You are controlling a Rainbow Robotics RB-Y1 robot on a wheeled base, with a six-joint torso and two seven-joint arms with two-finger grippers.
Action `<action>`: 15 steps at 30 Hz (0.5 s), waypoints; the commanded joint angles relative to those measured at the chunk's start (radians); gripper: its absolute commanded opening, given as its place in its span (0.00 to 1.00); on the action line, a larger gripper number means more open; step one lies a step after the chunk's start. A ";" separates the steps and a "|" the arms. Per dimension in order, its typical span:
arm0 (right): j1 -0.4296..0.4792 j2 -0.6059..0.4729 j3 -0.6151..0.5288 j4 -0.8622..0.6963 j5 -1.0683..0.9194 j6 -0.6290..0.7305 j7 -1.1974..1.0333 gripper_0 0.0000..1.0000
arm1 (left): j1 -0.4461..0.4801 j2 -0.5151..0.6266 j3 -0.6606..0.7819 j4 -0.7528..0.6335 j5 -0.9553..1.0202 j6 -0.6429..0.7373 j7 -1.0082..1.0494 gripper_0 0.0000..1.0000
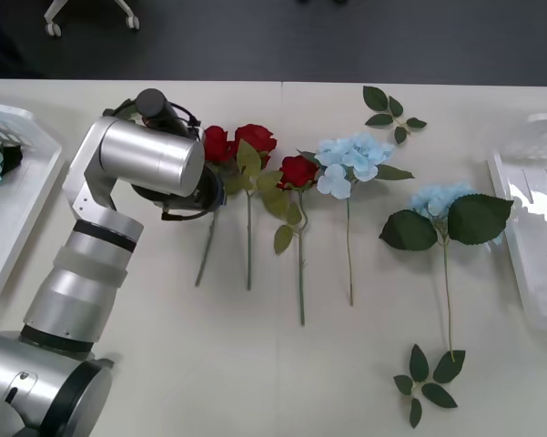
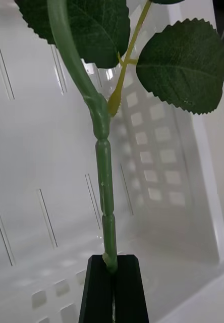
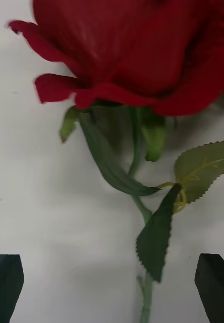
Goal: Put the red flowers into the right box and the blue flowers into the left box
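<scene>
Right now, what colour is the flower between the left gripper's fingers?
Deep red: a rose, clearest in the left wrist view.

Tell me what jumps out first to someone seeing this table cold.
The row of red flowers and blue flowers laid stem-down across the middle of the table. The left gripper hovers open over the leftmost rose, its stem between the fingers. The right gripper is shut on a green stem above the right box.

Overhead front; two close wrist views
</scene>
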 commanded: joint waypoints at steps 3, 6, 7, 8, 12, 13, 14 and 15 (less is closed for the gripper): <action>0.004 -0.031 -0.021 0.005 0.028 0.003 -0.034 0.00 | -0.026 -0.051 -0.006 0.032 -0.053 -0.026 0.062 1.00; 0.003 -0.031 -0.018 0.014 0.026 -0.010 -0.032 0.00 | -0.028 -0.065 -0.019 0.052 -0.073 -0.038 0.062 1.00; 0.004 -0.031 -0.017 0.014 0.026 -0.015 -0.035 0.00 | -0.026 -0.068 -0.023 0.058 -0.079 -0.040 0.065 1.00; 0.003 -0.031 -0.015 0.014 0.026 -0.018 -0.037 0.00 | -0.026 -0.069 -0.028 0.063 -0.085 -0.041 0.065 1.00; 0.003 -0.031 -0.015 0.020 0.026 -0.047 -0.032 0.10 | -0.026 -0.080 -0.043 0.080 -0.108 -0.047 0.068 1.00; 0.003 -0.031 -0.015 0.023 0.026 -0.055 -0.034 0.25 | -0.026 -0.083 -0.045 0.086 -0.113 -0.052 0.070 1.00; 0.003 -0.031 -0.013 0.025 0.025 -0.064 -0.034 0.38 | -0.028 -0.086 -0.046 0.090 -0.114 -0.055 0.070 1.00; 0.004 -0.031 -0.013 0.025 0.025 -0.069 -0.038 0.48 | -0.028 -0.088 -0.048 0.093 -0.114 -0.058 0.070 1.00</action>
